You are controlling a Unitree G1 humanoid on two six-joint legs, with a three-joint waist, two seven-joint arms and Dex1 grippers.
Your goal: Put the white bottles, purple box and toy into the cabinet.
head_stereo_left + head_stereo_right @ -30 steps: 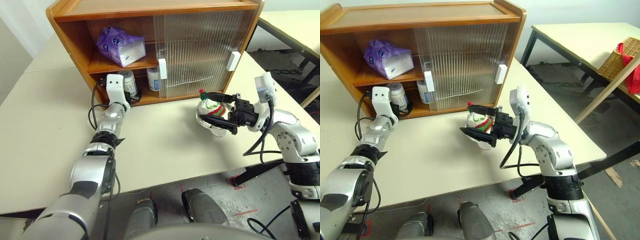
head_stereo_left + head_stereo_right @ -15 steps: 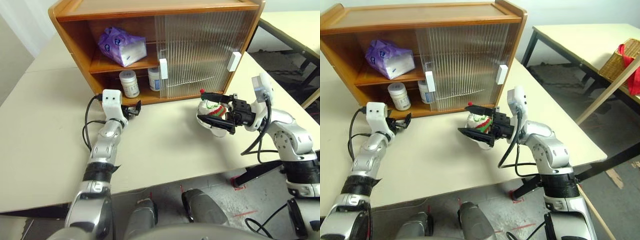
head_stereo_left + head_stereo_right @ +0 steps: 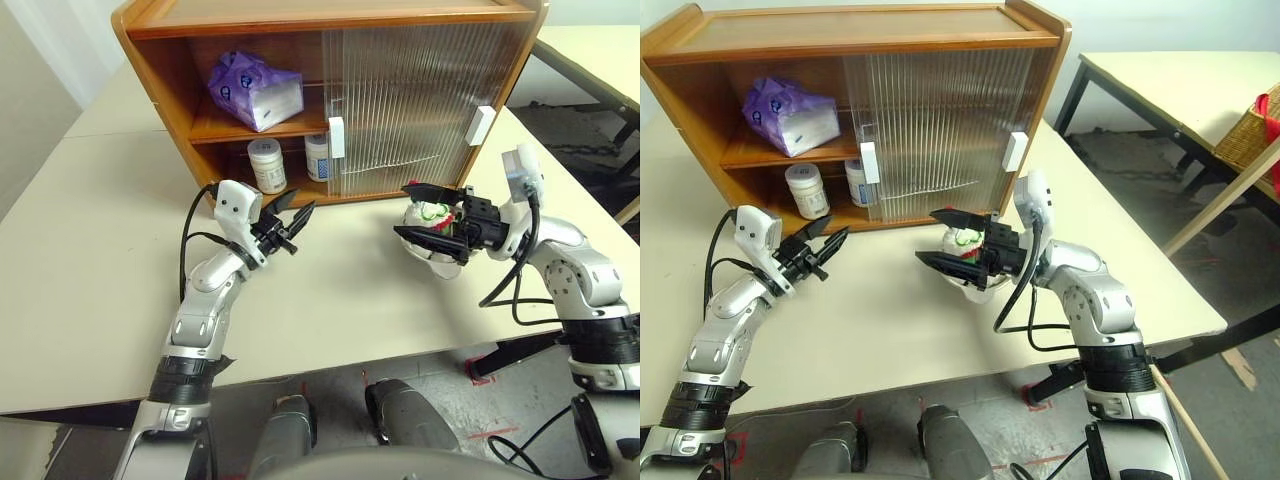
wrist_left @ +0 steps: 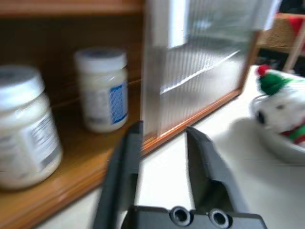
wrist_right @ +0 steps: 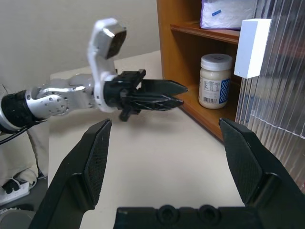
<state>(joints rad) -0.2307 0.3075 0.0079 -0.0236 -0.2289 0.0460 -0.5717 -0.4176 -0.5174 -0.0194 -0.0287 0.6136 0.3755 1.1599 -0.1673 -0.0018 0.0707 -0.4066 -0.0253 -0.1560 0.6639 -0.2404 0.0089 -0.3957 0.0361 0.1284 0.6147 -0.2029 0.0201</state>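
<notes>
From your head cameras, the left gripper (image 3: 292,222) hovers empty over the table, fingers narrowly parted, both bottles (image 3: 266,165) shelved beyond it in the cabinet (image 3: 200,70). The right gripper (image 3: 420,209) spreads wide above the toy (image 3: 433,218). Your left wrist view adds the bowl (image 4: 281,143) under the toy.

A lab or test room. Plain cream worktop (image 3: 940,330) fills the centre, and a second table (image 3: 1180,85) stands upper right. Bare concrete floor (image 3: 1230,260) at right.

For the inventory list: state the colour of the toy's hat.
Green, with a red pompom; the toy shows best in the left wrist view.
</notes>
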